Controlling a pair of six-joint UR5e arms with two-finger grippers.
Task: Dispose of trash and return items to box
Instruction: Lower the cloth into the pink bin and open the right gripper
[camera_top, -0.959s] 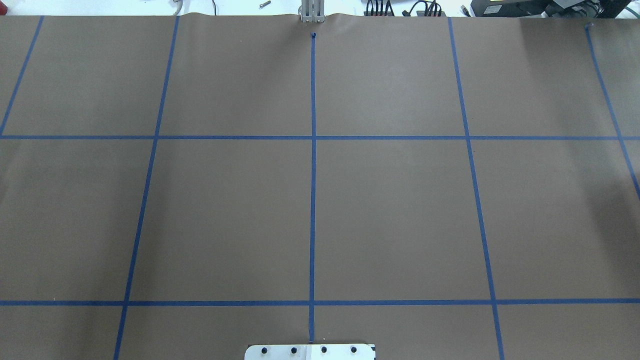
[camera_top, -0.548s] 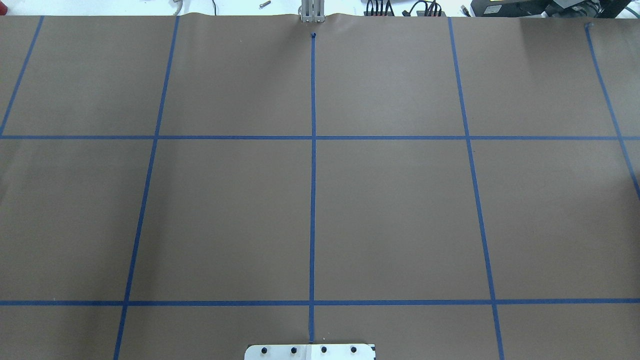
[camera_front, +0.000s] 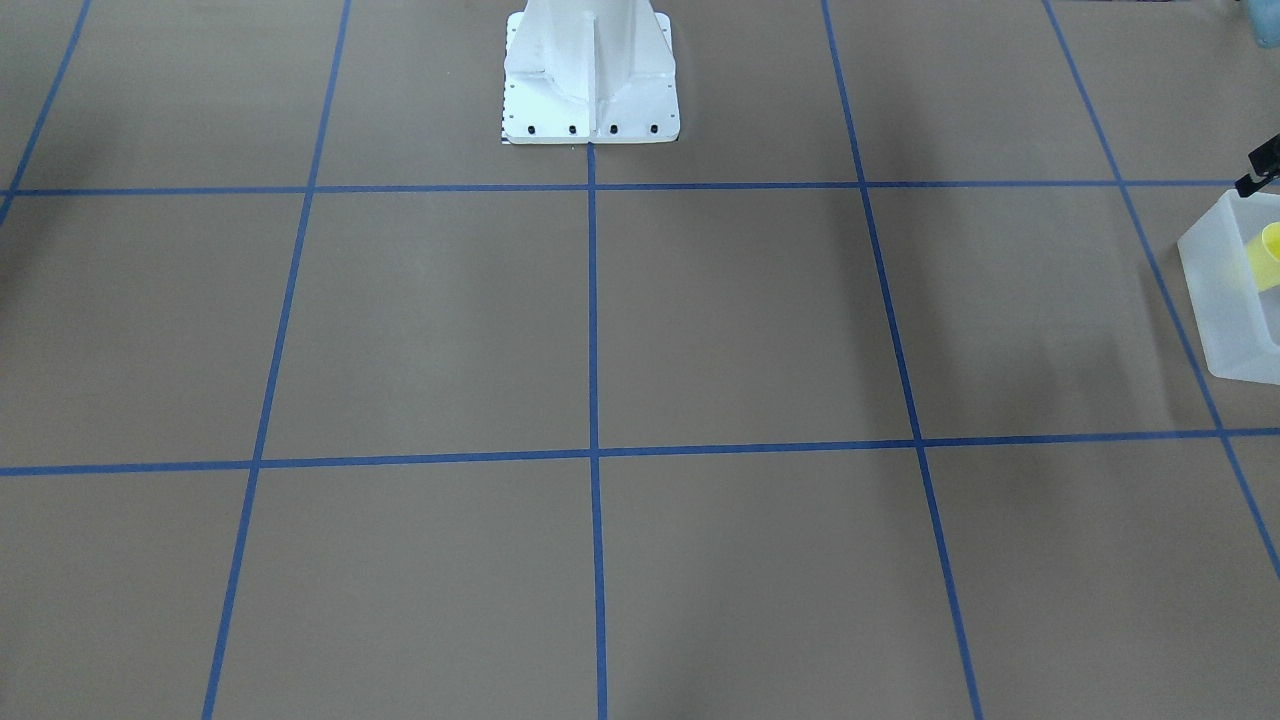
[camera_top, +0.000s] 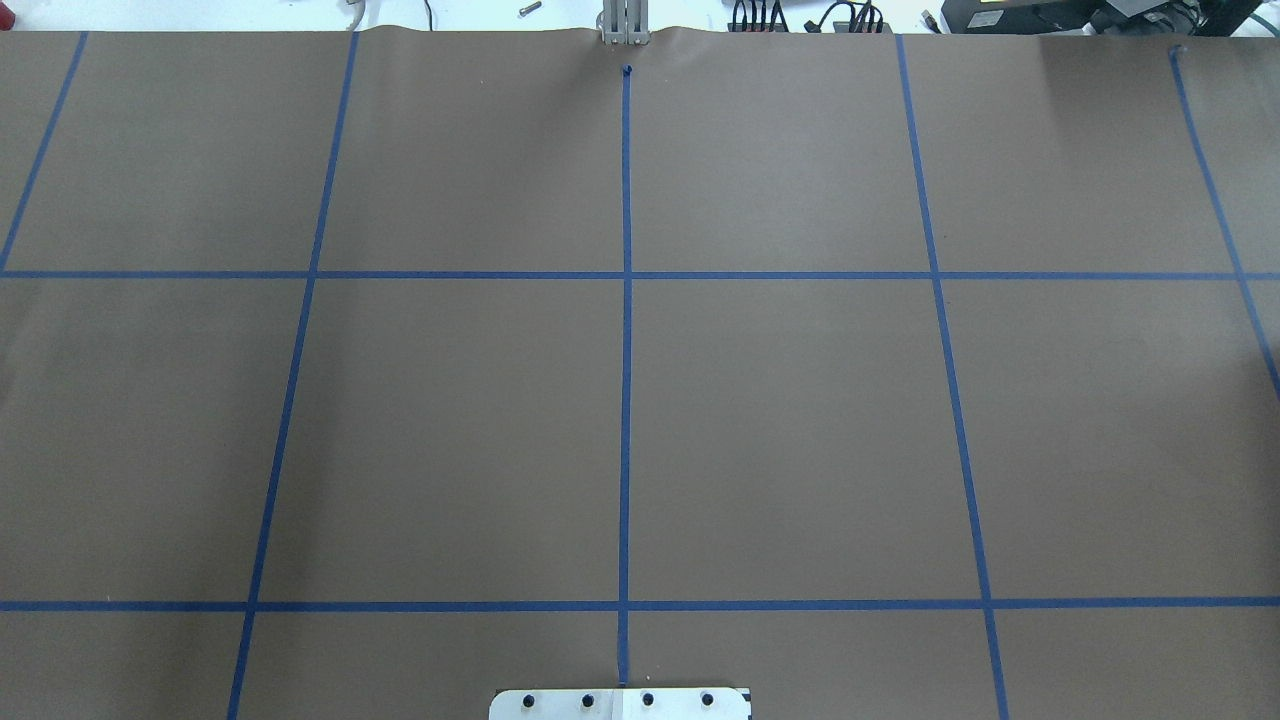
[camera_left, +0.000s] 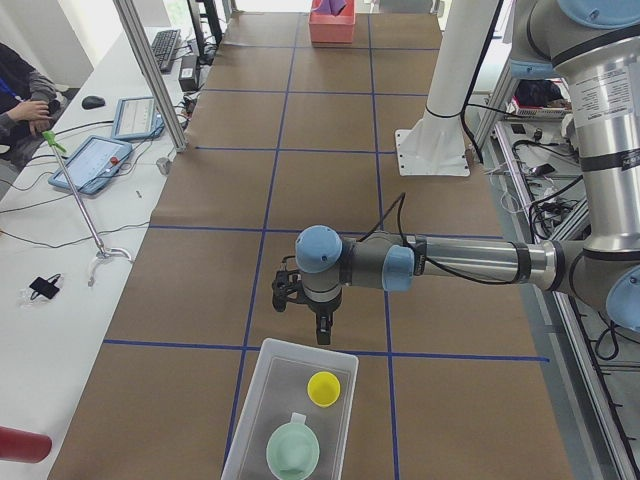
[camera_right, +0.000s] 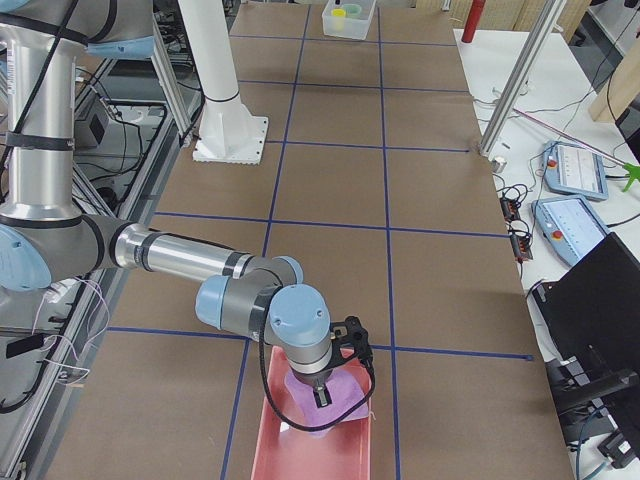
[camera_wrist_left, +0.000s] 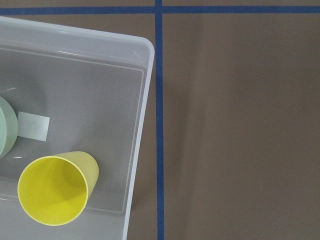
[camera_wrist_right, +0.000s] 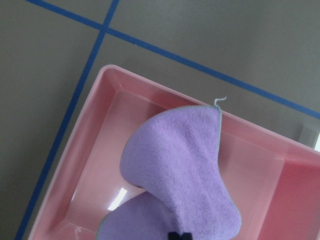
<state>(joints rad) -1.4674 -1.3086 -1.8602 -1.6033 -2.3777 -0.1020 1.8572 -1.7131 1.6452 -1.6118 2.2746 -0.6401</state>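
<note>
The box (camera_wrist_left: 85, 85) is frosted plastic, the cloth (camera_wrist_right: 175, 160) fleecy

One cup (camera_left: 323, 388) and one bowl (camera_left: 293, 450), both inside one box (camera_left: 283, 385) at the surface's (camera_top: 450, 430) left end. One cloth (camera_right: 345, 400) held by the right gripper above one tray (camera_right: 262, 435) at the right end. Two arms (camera_left: 460, 265), one at each end.

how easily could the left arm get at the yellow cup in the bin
Probably yes. The left gripper hangs just beyond the end of the bin, close to the yellow cup, which stands upright and uncovered; the green bowl sits to one side.
</note>
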